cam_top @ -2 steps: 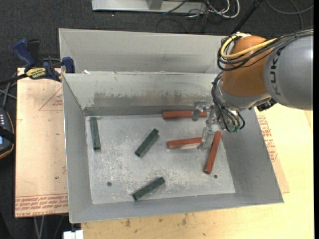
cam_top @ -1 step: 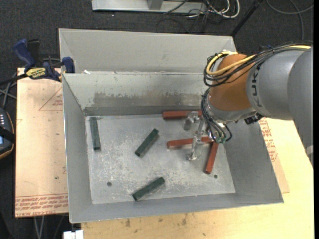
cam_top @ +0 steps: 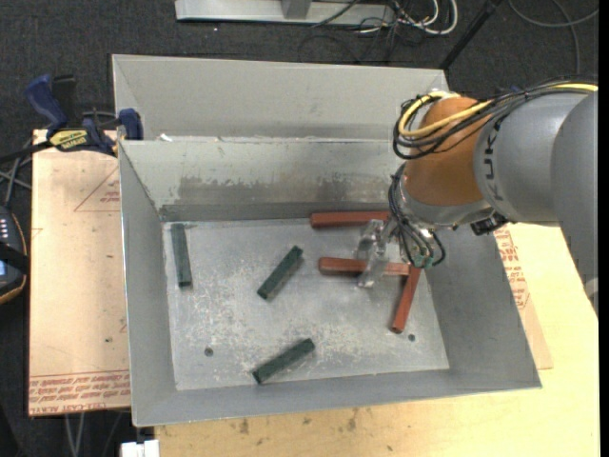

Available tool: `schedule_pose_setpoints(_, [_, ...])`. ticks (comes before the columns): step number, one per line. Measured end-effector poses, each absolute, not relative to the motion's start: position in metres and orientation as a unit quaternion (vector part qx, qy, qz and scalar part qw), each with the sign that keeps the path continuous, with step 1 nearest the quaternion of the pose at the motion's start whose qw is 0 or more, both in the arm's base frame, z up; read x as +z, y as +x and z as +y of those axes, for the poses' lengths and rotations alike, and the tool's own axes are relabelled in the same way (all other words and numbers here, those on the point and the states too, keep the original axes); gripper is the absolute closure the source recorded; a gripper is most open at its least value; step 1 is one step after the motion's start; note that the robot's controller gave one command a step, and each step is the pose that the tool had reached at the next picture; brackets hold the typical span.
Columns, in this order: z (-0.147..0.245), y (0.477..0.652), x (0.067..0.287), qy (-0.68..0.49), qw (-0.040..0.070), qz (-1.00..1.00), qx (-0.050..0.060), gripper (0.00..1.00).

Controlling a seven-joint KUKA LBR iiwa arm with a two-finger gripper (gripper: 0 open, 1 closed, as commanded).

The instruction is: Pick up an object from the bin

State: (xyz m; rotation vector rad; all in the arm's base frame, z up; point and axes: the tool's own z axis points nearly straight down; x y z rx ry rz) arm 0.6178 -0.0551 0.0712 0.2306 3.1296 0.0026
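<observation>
Gripper (cam_top: 369,263) directly above middle red bar (cam_top: 338,266); bar's long axis runs left-right across bin. Slanted red bar (cam_top: 404,305) meets its right end. Grip state: cannot tell.

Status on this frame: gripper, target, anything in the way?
Gripper low over the middle red bar, bin's right half. No hold confirmed. Second red bar just behind, third red bar at its right end.

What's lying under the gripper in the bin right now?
A red-brown bar, the middle of three, lies flat on the bin floor under the gripper. Its middle is covered by the gripper, so contact there cannot be seen.
</observation>
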Motion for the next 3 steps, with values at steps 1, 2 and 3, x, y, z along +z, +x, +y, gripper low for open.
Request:
schedule_pose_setpoints(1, [-0.055, 0.618, 0.071, 0.073, 0.002, 0.997, 0.001, 1.0])
schedule_pose_setpoints(2, [-0.055, 0.617, 0.074, 0.073, 0.001, 0.997, 0.001, 1.0])
schedule_pose_setpoints(3, [-0.055, 0.617, 0.085, 0.073, 0.0, 0.997, 0.001, 1.0])
